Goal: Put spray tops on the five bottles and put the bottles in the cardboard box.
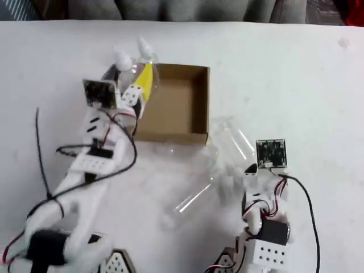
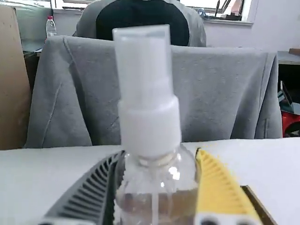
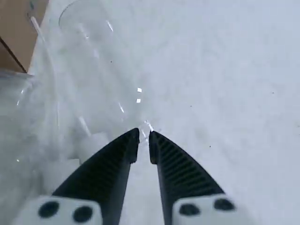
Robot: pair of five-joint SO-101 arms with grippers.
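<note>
A clear bottle with a white spray top stands upright between the grey finger and the yellow finger of my left gripper, which is shut on it. In the high view this left gripper holds the bottle at the left wall of the cardboard box. My right gripper is shut with nothing between its black fingers, its tips on the table beside a lying clear bottle. From above the right gripper sits in front of the box's right corner.
More clear bottles lie on the white table in front of the box, one near its right corner and one further forward. A corner of the box appears in the right wrist view. A grey chair back stands beyond the far table edge.
</note>
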